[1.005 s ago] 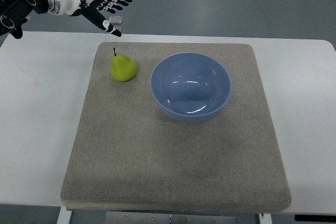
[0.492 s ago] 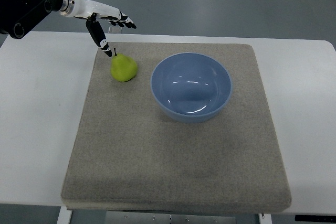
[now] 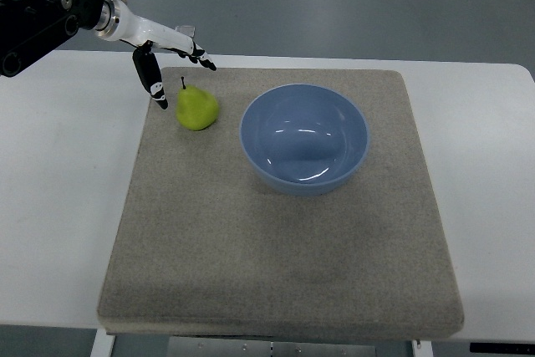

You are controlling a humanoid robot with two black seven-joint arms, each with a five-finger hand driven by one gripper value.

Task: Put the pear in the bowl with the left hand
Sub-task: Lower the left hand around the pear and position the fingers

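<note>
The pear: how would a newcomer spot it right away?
Find the gray mat covering the white table. Near its far-left corner, left of the blue bowl, lies the pear, beside the left hand. It is the only yellow-green, stemmed thing there.

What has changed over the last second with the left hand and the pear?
The left hand has come down from above the table's far edge toward the pear, turning so its thumb now reaches down at the pear's left and its fingers extend past its far side. It is open and has not taken hold of anything. The pear, the blue bowl and the grey mat have not moved.
</note>
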